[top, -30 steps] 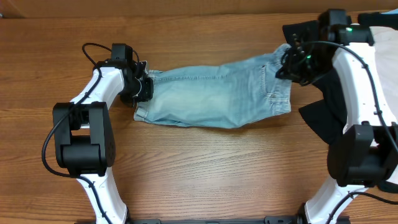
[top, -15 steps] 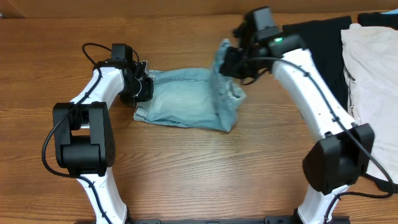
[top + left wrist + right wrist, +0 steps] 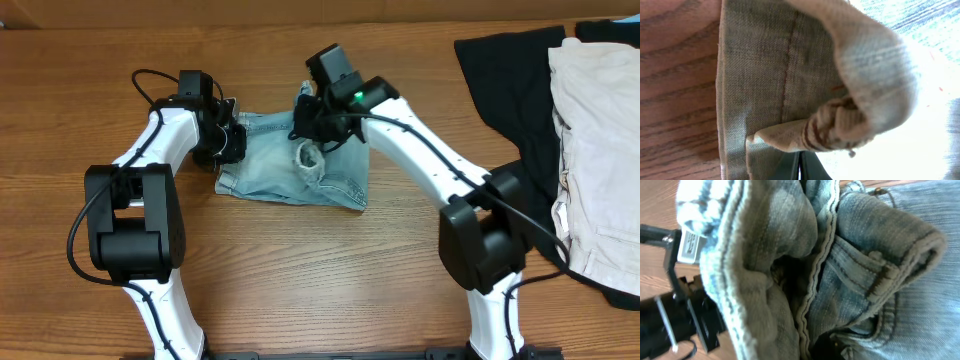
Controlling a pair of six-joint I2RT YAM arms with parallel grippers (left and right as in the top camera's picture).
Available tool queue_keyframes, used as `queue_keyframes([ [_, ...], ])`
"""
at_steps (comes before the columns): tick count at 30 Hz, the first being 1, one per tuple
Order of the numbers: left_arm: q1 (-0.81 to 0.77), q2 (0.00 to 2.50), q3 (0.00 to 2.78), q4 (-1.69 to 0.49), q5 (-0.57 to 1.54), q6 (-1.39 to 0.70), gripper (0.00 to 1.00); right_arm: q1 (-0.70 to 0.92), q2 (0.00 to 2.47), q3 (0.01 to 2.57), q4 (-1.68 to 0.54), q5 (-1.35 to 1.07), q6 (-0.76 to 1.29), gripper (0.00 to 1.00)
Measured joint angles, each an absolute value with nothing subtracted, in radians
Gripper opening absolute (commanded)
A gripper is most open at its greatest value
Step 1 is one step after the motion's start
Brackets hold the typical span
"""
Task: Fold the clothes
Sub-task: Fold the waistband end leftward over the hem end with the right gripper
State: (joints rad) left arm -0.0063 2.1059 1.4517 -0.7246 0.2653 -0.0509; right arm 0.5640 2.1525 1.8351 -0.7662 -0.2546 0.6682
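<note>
Seeing my right end effector (image 3: 318, 128) clamped on the raised end of the denim shorts (image 3: 335, 178) over the table (image 3: 330, 285), I judge the drop lies leftward along their long axis, near the left end effector (image 3: 232, 140) clamped on the other end.

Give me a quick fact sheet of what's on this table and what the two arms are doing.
Being folded: denim shorts, partly doubled over
Left gripper: shut on one end of the shorts, down at the table
Right gripper: shut on the shorts' other end, held raised above the middle
Set aside, far right: black garment, cream garment
Surface: wooden table
</note>
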Motion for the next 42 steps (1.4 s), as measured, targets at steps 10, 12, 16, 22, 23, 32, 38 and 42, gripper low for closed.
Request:
queue_keyframes([
  [10,-0.006,2.106,1.452,-0.725,0.265,-0.054,0.04,0.590,2.167,1.839,-0.629,-0.347,0.719,0.04],
  [12,-0.006,2.106,1.452,-0.725,0.265,-0.054,0.04,0.593,2.167,1.850,-0.647,-0.363,0.721,0.04],
  [16,-0.007,2.106,1.452,-0.725,0.265,-0.054,0.04,0.595,2.167,1.876,-0.651,-0.397,0.726,0.04],
  [22,-0.007,2.106,1.452,-0.725,0.265,-0.054,0.04,0.619,2.167,1.879,-0.650,-0.366,0.740,0.04],
  [23,-0.007,2.106,1.452,-0.725,0.265,-0.054,0.05,0.627,2.167,1.879,-0.649,-0.353,0.741,0.04],
  [32,-0.007,2.104,1.483,-0.859,0.272,-0.064,0.47,0.662,2.168,1.879,-0.620,-0.296,0.748,0.04],
  [38,-0.007,2.106,1.625,-1.079,0.160,-0.126,0.65,0.662,2.168,1.879,-0.620,-0.294,0.752,0.04],
  [42,-0.007,2.106,1.744,-1.161,0.106,-0.165,0.69,0.662,2.168,1.879,-0.620,-0.289,0.753,0.04],
])
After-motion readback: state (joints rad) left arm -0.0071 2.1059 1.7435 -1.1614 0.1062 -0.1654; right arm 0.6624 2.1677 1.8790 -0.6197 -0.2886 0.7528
